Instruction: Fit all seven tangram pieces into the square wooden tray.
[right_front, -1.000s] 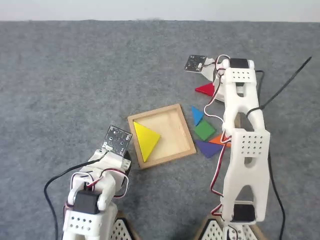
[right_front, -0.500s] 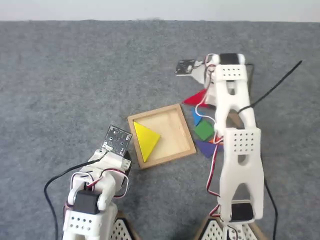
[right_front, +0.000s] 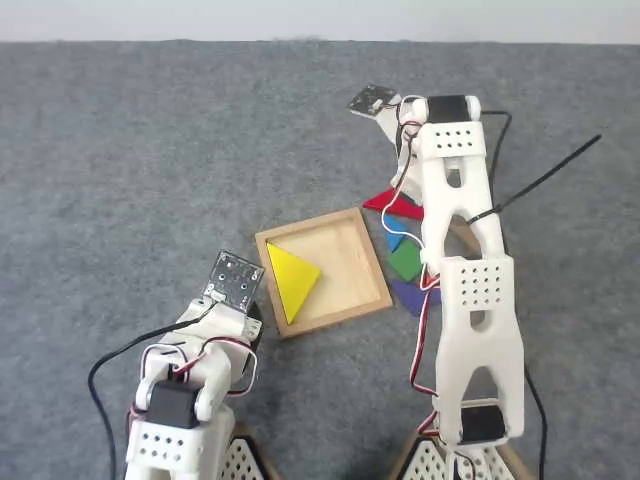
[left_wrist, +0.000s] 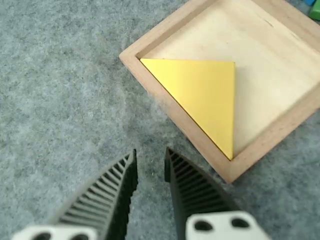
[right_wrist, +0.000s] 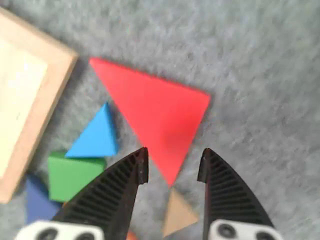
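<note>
The right wrist view caught a tan triangle (right_wrist: 177, 215) at the red triangle (right_wrist: 155, 112)'s tip, arm-covered from above. The right pincer (right_wrist: 172, 167) gaped empty astride that tip; the left pincer (left_wrist: 150, 160), barely parted, held nothing. A yellow triangle (right_front: 290, 280) lay in the wooden tray (right_front: 310, 224).

The square wooden tray (right_front: 307, 223) lies flat on the grey worktop (right_front: 150, 150), turned slightly askew. In it a large yellow triangle (right_front: 290, 280) lies flat, its long edge against the left wall. Outside, off the tray's far right corner, lies a large red triangle (right_front: 393, 203). Along the right wall sit a small blue triangle (right_front: 394, 240), a green square (right_front: 407, 262) and a dark blue piece (right_front: 410, 296). A small tan triangle (right_wrist: 177, 214) lies just beside the red one's tip.
</note>
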